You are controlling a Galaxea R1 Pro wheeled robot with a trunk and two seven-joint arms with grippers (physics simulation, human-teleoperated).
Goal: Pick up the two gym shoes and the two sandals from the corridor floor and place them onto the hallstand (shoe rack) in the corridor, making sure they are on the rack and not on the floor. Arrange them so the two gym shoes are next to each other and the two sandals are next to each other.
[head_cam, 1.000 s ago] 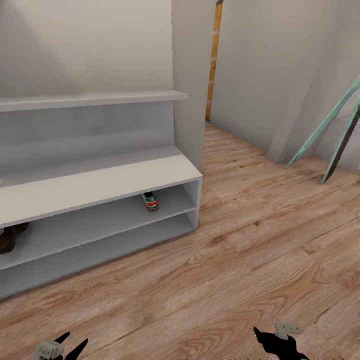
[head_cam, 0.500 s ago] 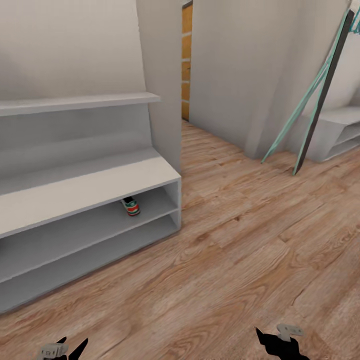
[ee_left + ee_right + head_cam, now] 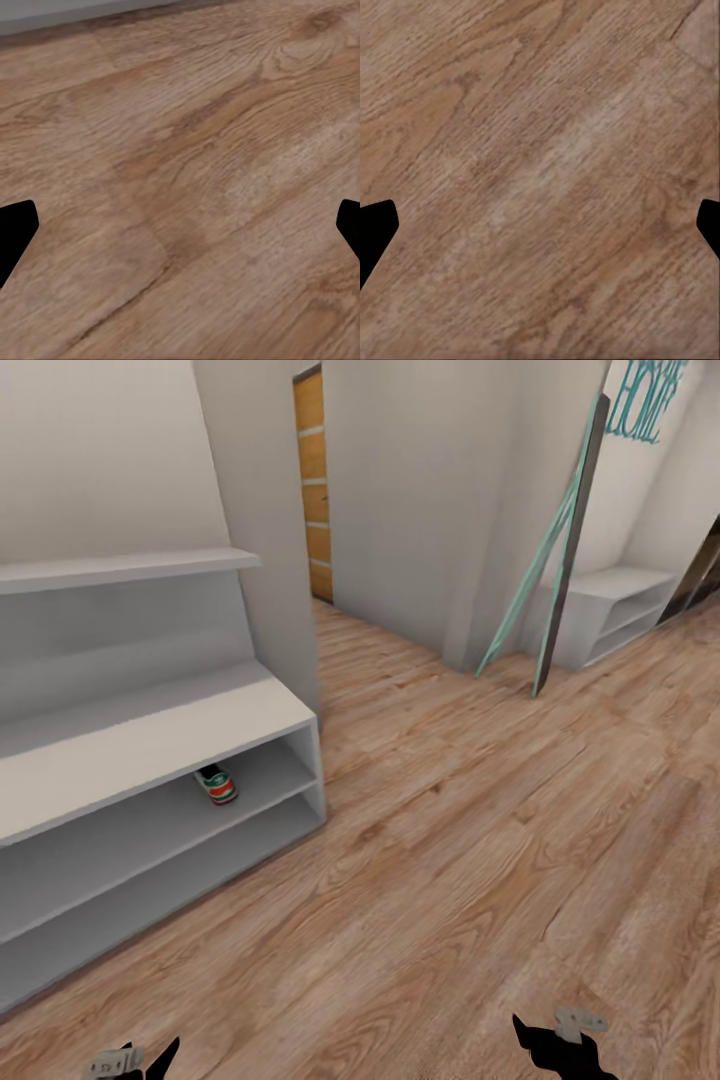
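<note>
Both grippers hang empty, spread wide, above corridor floor (image 3: 470,880).

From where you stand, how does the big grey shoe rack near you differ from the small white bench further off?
The shoe rack carries a raised upper shelf on a grey back panel; the white bench has none. The shoe rack holds a gym shoe on its upper open tier; the bench's tiers look empty. Both are low two-tier units on the wood floor.
</note>
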